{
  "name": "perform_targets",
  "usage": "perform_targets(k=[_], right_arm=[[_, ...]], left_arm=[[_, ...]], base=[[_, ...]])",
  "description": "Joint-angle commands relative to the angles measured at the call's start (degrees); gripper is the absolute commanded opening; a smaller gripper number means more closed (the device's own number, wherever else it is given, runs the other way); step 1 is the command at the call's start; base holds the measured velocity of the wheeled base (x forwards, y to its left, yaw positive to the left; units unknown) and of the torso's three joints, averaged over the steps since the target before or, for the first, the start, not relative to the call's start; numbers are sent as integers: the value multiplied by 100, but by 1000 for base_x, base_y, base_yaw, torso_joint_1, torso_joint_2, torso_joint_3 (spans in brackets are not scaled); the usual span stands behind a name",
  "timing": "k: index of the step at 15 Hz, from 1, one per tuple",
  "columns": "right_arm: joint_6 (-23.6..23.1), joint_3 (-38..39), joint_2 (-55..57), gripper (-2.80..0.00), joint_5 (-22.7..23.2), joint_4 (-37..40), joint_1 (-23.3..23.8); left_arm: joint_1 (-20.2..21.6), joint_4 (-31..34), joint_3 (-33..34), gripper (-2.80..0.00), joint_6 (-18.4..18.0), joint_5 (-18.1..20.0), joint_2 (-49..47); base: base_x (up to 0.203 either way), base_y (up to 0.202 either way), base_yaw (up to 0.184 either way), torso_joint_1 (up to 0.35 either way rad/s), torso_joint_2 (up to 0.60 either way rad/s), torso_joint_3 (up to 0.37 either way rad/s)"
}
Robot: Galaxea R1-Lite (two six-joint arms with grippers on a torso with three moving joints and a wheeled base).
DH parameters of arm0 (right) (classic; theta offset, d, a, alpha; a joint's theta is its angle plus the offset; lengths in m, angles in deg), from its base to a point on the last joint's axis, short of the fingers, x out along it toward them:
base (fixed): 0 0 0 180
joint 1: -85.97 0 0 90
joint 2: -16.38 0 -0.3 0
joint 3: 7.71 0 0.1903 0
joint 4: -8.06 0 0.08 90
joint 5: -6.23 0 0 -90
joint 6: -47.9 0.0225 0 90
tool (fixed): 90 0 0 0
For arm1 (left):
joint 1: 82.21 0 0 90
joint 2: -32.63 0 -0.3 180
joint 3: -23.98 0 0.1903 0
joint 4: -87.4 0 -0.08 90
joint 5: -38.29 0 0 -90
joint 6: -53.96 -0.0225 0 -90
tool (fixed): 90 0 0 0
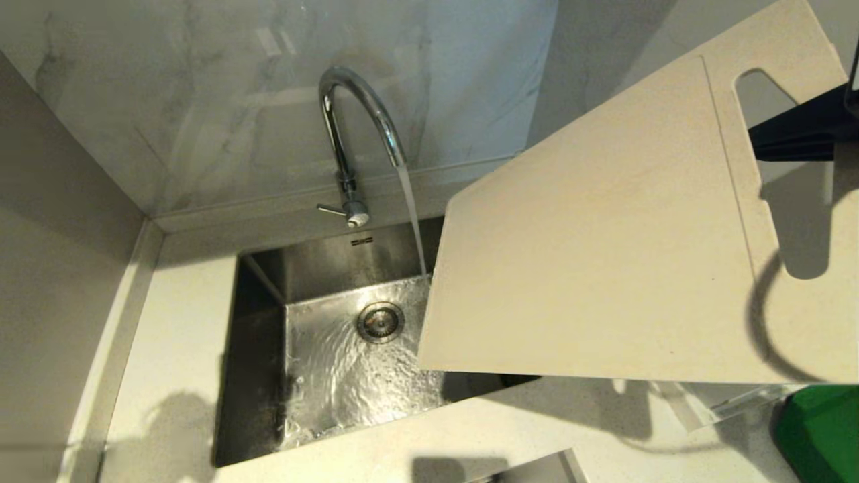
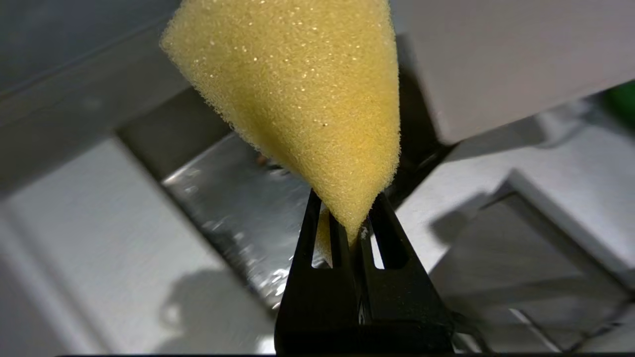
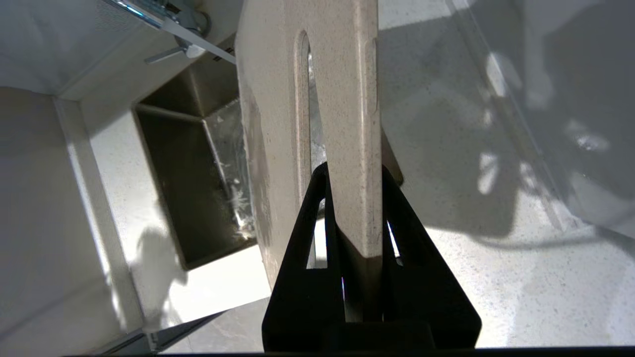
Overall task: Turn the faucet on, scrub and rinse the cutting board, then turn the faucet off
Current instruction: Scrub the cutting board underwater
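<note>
We held the large cream-beige plastic cutting board [image 1: 604, 255] in the air over the right part of the steel sink [image 1: 322, 268], with our right gripper [image 3: 358, 218] clamped on its edge beside the slot handle, while the tall chrome faucet [image 1: 356, 121] ran just beside it. Our left gripper [image 2: 351, 223] pinched the soft yellow sponge [image 2: 302, 99]. We judged the board stiff, rather light and slippery when wet, so a firm grip near the handle seemed best.

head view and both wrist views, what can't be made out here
- Left gripper: outside the head view; only the left wrist view shows it, shut on the yellow sponge.
- Sponge's top: cut off by that view's upper edge.
- Sink right part: hidden in the head view by the cutting board.
- Right gripper: mostly cut off by the head view's right edge.
- Green object: cropped at the corner, unidentifiable.
</note>
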Motion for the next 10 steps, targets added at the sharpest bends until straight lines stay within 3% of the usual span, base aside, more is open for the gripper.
perform_targets(k=[1,3,6,10], right_arm=[[128,137,32,-280,177,-37,-1],[91,144,140,-280,180,-387,-1],[106,327,119,-280,170,-412,-1],[63,362,29,-280,160,-402,-1]], left_arm=[[-301,-119,-1145,-280,264,647,-1928],[-587,-202,-2390,-280,717,1074,-2912],[-1066,-209,-3809,-280,1085,1915,-4268],[-2403,-173,-4879,-280,1892,2203,-5078]], base=[[0,0,0,0,0,0],[0,0,0,0,0,0],[0,0,0,0,0,0],[0,0,0,0,0,0]])
